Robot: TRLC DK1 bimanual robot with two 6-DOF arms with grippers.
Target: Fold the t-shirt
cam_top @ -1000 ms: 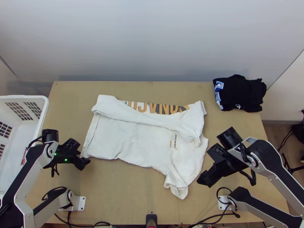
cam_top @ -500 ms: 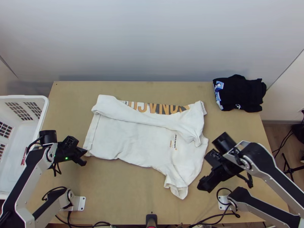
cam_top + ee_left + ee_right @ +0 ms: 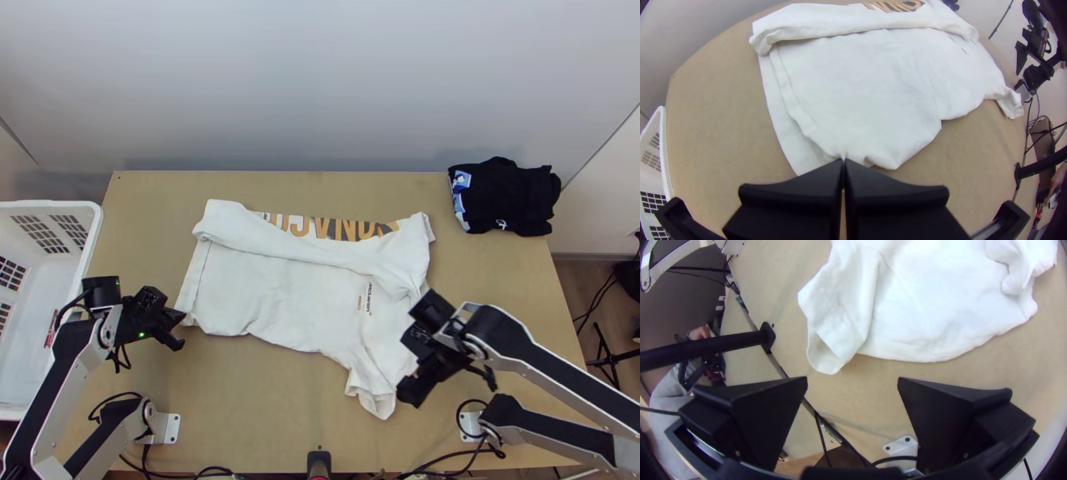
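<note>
Left gripper (image 3: 179,318): jaws together, tips at hem corner of t-shirt (image 3: 280,288); whether cloth is pinched, cannot tell. Right gripper (image 3: 412,388): jaws wide apart, empty, by t-shirt's near sleeve. T-shirt on table (image 3: 248,408), far side folded over.

White t-shirt (image 3: 280,288) with orange lettering, black folded cloth (image 3: 512,200)

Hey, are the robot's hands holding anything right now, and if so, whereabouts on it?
The left hand appears to pinch the white t-shirt at the near corner of its hem end. The right hand is open, holding nothing.
</note>
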